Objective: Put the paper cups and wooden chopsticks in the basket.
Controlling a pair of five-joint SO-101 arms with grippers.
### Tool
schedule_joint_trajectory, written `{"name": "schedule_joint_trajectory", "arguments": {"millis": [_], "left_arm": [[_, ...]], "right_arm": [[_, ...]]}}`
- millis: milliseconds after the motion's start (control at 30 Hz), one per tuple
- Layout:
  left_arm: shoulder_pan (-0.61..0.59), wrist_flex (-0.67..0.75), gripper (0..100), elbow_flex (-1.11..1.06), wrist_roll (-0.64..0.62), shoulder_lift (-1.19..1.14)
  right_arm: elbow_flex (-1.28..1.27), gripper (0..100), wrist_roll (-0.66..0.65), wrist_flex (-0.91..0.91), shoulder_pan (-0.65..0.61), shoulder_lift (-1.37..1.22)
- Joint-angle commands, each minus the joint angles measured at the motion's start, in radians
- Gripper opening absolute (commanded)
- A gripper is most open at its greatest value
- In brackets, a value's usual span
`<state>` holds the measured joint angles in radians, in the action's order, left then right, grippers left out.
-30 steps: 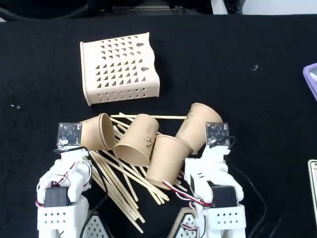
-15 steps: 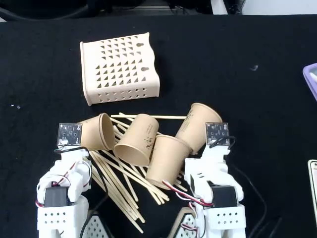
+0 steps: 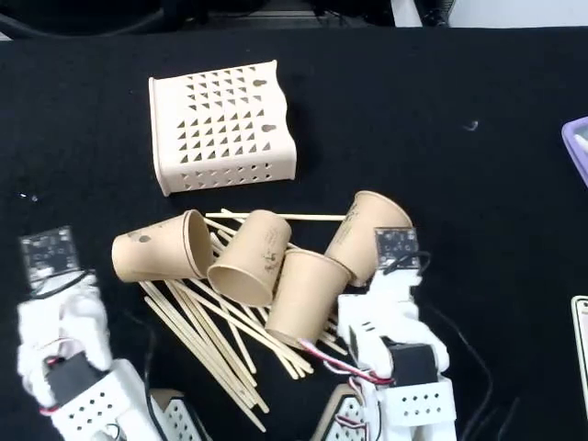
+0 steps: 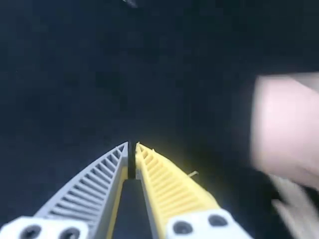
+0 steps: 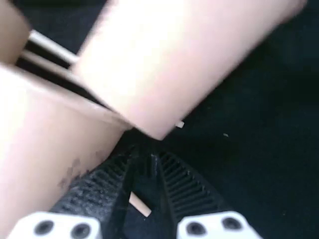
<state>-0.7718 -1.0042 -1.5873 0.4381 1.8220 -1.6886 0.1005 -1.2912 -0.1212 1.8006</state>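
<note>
The left arm (image 3: 57, 317) has swung outward, away from the basket (image 3: 223, 126), baring the leftmost of four paper cups (image 3: 246, 260). These lie tipped just below the basket, over the spread wooden chopsticks (image 3: 216, 335). In the left wrist view, the left gripper (image 4: 132, 145) is pinched together and empty. In the right wrist view, the right gripper (image 5: 144, 158) is nearly closed and grips nothing, with two cups just beyond it.

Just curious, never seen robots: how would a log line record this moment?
cups: four, tipped over | chopsticks: partly under them | basket: apart | left jaws: shut, empty
</note>
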Motion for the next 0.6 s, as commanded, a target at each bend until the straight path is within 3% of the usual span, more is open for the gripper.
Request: {"name": "schedule_joint_trajectory", "arguments": {"millis": [0, 133, 233, 367, 467, 567], "left_arm": [[-0.088, 0.180, 3, 0.084, 0.097, 0.002], [-0.088, 0.275, 3, 0.099, 0.078, 0.002], [-0.081, 0.288, 3, 0.170, -0.028, 0.000], [-0.076, 0.288, 4, 0.320, -0.183, -0.002], [-0.021, 0.250, 11, 0.429, -0.273, -0.003], [0.110, 0.118, 21, 0.519, -0.318, -0.006]], "right_arm": [[0.004, 3.9, 0.006, 0.017, -0.074, 0.093], [0.004, 3.9, 0.006, 0.201, -0.078, 0.093], [0.004, 3.9, -0.025, 0.316, -0.077, 0.093], [0.004, 4.0, -0.342, 0.410, -0.075, 0.093], [0.010, 4.0, -0.588, 0.460, -0.066, 0.093], [0.044, 3.9, -0.689, 0.451, -0.063, 0.093]]}}
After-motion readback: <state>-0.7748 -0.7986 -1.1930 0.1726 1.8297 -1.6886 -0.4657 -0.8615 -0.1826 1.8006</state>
